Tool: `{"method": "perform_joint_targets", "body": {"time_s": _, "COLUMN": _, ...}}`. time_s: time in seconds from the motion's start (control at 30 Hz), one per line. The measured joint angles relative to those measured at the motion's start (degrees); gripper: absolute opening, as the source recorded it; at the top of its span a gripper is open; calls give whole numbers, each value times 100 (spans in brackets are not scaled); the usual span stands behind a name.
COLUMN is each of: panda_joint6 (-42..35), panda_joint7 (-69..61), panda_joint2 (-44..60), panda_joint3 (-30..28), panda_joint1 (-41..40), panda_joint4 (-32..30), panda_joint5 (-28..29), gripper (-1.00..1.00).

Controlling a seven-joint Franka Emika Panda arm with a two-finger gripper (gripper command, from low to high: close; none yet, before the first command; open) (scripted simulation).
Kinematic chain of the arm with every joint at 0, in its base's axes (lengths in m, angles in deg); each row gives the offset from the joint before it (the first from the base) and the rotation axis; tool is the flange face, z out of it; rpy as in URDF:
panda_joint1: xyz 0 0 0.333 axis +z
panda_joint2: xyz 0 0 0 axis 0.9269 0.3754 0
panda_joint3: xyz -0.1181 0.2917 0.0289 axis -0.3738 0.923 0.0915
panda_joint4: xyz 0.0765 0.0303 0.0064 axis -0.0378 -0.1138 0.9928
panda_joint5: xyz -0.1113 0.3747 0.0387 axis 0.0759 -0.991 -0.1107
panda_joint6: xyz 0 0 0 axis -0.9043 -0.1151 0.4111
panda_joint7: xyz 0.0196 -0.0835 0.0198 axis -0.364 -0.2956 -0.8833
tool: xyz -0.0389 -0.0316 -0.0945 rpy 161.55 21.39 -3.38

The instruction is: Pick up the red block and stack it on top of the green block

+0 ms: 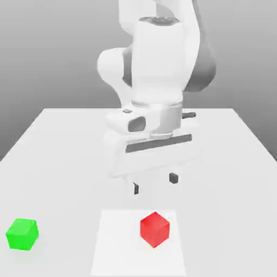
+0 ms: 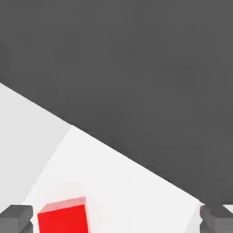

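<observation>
Pale grey-white table (image 1: 48, 140), matte, running from the near edge back to a straight far edge. Behind it a plain grey backdrop (image 1: 48, 48), darker toward the bottom, without visible features. Inset at the near middle of the table, a brighter white rectangular patch (image 1: 116, 243), flat on the surface. In the hand view, same white patch (image 2: 113, 182) against the greyer table, dark grey beyond the edge.

Red block (image 1: 155, 229) resting on the white patch, toward its right side in the exterior view, one corner turned toward the camera. Green block (image 1: 22, 233) on the bare table, well apart, near the exterior view's left edge.

White arm upright at centre, gripper (image 1: 154, 184) pointing down, hanging above the table just beyond the red block. Dark fingertips (image 1: 173, 177) spread wide apart, nothing between them, touching neither block.
</observation>
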Motion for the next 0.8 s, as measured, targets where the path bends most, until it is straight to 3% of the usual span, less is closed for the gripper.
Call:
{"method": "perform_joint_targets", "body": {"time_s": 0.27, "panda_joint6": 1272, "panda_joint7": -579, "panda_joint2": 1652, "panda_joint3": 144, "panda_joint1": -50, "panda_joint4": -92, "panda_joint5": -292, "gripper": 0}}
{"method": "perform_joint_targets", "body": {"time_s": 0.3, "panda_joint6": 1381, "panda_joint7": -587, "panda_joint2": 1780, "panda_joint3": 152, "panda_joint1": -56, "panda_joint4": -74, "panda_joint5": -299, "gripper": -100}}
{"method": "perform_joint_targets", "body": {"time_s": 0.53, "panda_joint6": 1366, "panda_joint7": -575, "panda_joint2": 1771, "panda_joint3": 160, "panda_joint1": -65, "panda_joint4": -76, "panda_joint5": -286, "gripper": -100}}
{"method": "perform_joint_targets", "body": {"time_s": 0.8, "panda_joint6": 235, "panda_joint7": -493, "panda_joint2": 591, "panda_joint3": 16, "panda_joint1": -324, "panda_joint4": -138, "panda_joint5": -264, "gripper": -100}}
